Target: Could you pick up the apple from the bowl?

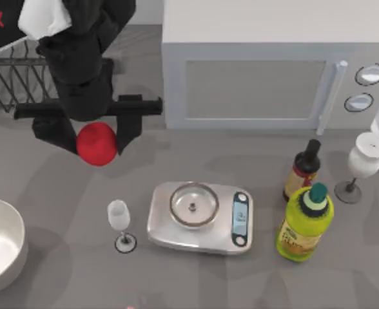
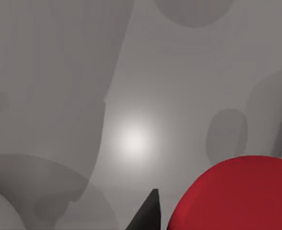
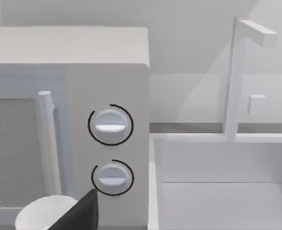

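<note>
Top view shows the left gripper clamped on the apple, its two dark fingers pressing the fruit from either side across its widest part, at about ten o'clock on the surface. The apple hangs clear of the bowl, which sits well apart at about eight o'clock against the left edge, its pale inside bare; I judge the pick-up to be essentially made. Left wrist view has the red curve of the apple beside one dark fingertip, with grey surface below. As I judge it, the apple is light, firm and smooth, so it will not give under the fingers but could roll or slip out if the squeeze sits off its middle; a hold across the equator, as here, looks the safest. A small wine glass stands near six o'clock of the apple, just beside the kitchen scale with its steel dish; both are fragile neighbours if the arm swings low. Behind, at twelve o'clock, is the microwave. In the right wrist view, the right gripper's fingertip is parked facing the microwave's dials; I cannot tell whether it is released or clenched.
</note>
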Motion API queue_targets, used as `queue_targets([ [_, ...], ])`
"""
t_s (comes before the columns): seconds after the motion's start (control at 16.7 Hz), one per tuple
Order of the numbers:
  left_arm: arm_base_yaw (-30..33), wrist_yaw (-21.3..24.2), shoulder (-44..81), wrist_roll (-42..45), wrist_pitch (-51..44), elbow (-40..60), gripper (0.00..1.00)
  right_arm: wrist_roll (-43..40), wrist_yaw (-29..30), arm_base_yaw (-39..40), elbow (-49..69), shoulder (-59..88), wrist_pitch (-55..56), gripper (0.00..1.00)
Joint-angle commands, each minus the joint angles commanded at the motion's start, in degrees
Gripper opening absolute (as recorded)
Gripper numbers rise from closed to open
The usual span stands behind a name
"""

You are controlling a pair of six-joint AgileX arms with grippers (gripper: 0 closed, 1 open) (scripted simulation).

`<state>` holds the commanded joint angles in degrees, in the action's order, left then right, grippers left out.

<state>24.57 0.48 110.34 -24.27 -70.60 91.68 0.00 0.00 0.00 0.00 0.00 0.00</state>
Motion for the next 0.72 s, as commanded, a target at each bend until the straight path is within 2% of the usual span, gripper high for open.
queue_targets([
  [0.42, 3.1, -0.3, 1.9, -2.3, 13.1, -11.8, 0.00, 0.0, 0.0, 0.0, 0.0, 0.0, 0.0, 1.00],
  [0.72, 4.0, -0.4, 2.0, -2.8, 14.3, -12.9, 0.00, 0.0, 0.0, 0.0, 0.0, 0.0, 0.0, 1.00],
])
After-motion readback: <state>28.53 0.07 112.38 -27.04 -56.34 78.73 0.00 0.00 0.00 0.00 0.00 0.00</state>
